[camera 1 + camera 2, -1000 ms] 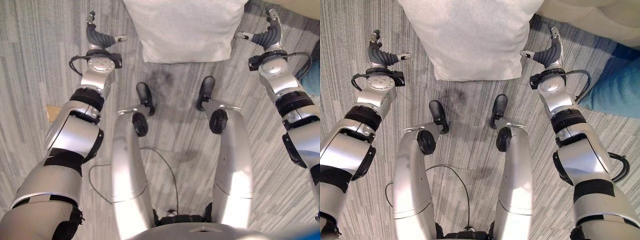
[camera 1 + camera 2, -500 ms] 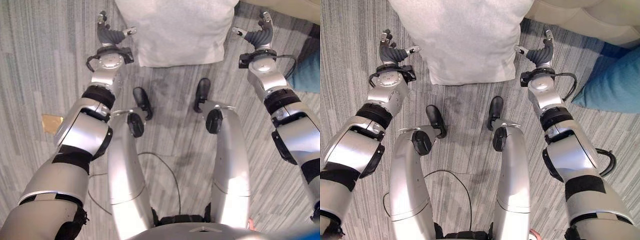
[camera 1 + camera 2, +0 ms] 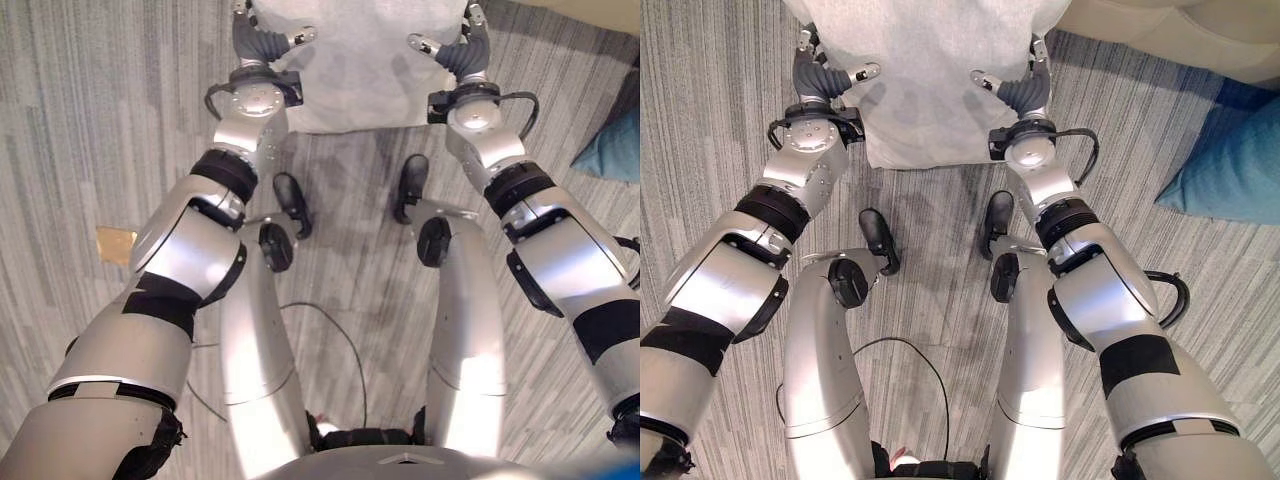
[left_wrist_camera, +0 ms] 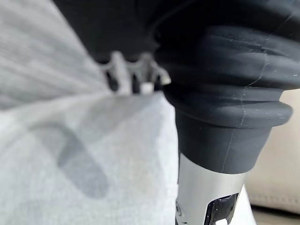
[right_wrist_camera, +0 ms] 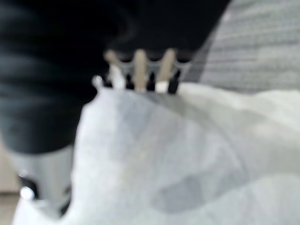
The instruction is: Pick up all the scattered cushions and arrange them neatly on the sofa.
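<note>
A large pale grey cushion (image 3: 930, 80) lies on the carpet straight ahead. My left hand (image 3: 818, 72) is at its left side and my right hand (image 3: 1025, 90) at its right side, the cushion between them. Both hands are open, their fingers straight along the cushion's flanks and their thumbs spread over its top. In the left wrist view the fingers (image 4: 123, 70) run past the cushion's (image 4: 84, 164) bulge, which hides their tips. The right wrist view shows the same: fingers (image 5: 140, 65) behind the cushion's (image 5: 187, 154) edge.
A blue cushion (image 3: 1230, 160) lies on the floor at the right. Behind it, at the far right, is the beige sofa (image 3: 1160, 30). A small tan scrap (image 3: 115, 240) lies on the grey striped carpet to the left.
Both hands have come inward from beside the cushion's corners and now bear on its two sides. The view has shifted a little too.
</note>
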